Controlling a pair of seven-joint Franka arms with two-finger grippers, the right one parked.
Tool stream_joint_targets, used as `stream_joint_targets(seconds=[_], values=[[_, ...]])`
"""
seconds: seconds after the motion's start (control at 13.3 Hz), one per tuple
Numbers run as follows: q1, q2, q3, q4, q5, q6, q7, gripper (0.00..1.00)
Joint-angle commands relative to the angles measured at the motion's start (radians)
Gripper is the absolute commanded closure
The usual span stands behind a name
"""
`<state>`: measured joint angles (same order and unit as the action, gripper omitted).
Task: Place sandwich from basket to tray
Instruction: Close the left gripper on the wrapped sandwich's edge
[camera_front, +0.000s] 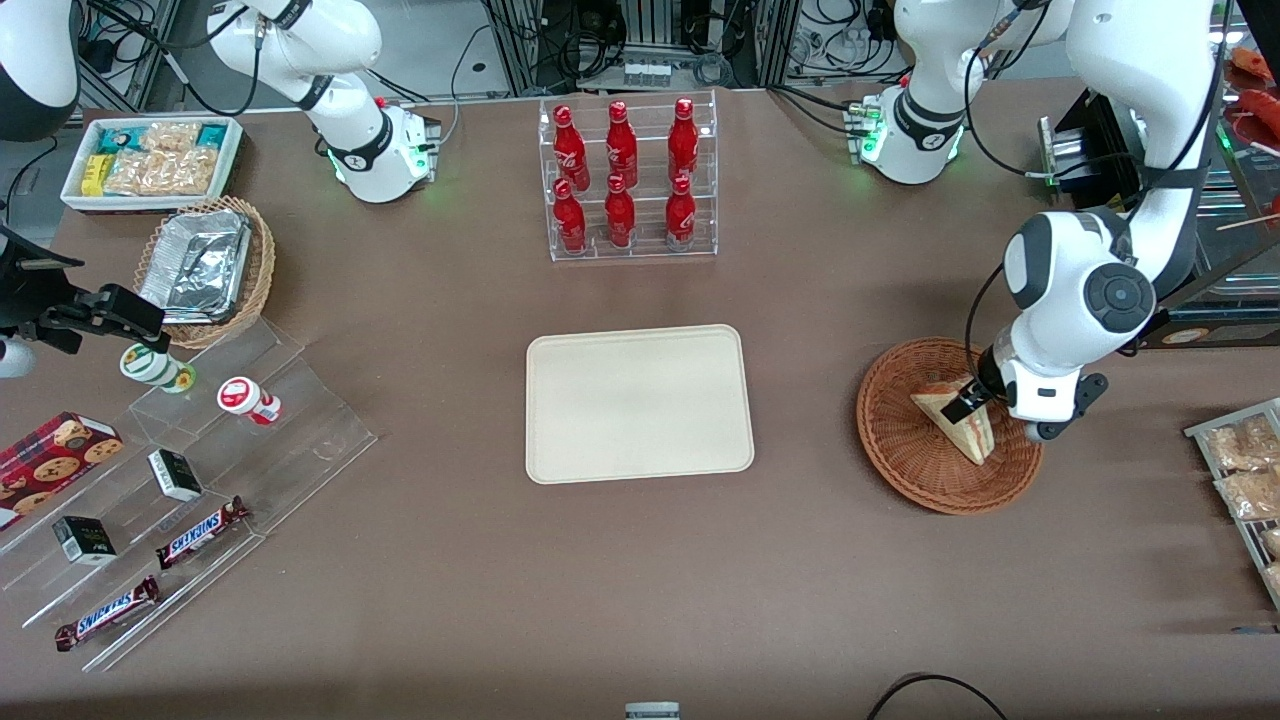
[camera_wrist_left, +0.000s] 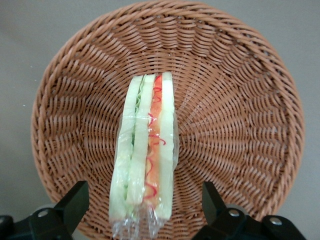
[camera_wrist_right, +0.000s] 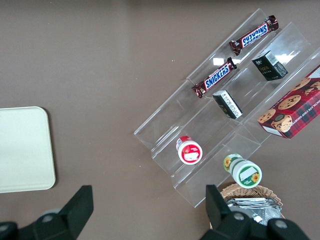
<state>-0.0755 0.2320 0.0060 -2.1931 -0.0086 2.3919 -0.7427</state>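
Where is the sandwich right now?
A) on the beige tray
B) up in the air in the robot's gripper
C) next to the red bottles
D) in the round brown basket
D: the sandwich lies in the woven basket, with the gripper open just above it, one finger on each side, and the tray bare.

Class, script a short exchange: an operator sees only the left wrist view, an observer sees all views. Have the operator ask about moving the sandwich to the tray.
Operator: My gripper is open astride the sandwich in the basket. Is the tray free?
Observer: Yes, the tray holds nothing.
Operator: Where is it?
Observer: Mid-table, beside the basket toward the parked arm's end.
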Motion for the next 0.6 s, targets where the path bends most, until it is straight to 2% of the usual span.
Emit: stream_joint_targets(seconds=[0.0, 0.15, 0.22, 0.3, 0.38, 0.45, 0.53], values=[[-0.012, 0.032, 0.005, -0.001, -0.007, 0.03, -0.027, 0.0], [-0.012, 0.049, 0.005, -0.001, -0.008, 0.03, -0.029, 0.0], [-0.01, 0.05, 0.005, -0.001, -0.008, 0.029, -0.033, 0.14], [-0.012, 0.046, 0.005, -0.001, -0.007, 0.018, -0.05, 0.66], [-0.012, 0.038, 0.005, -0.001, -0.007, 0.004, -0.053, 0.96], [-0.012, 0.024, 0.005, 0.004, -0.002, -0.032, -0.053, 1.0], [-0.013, 0.012, 0.005, 0.007, -0.001, -0.054, -0.049, 1.0]])
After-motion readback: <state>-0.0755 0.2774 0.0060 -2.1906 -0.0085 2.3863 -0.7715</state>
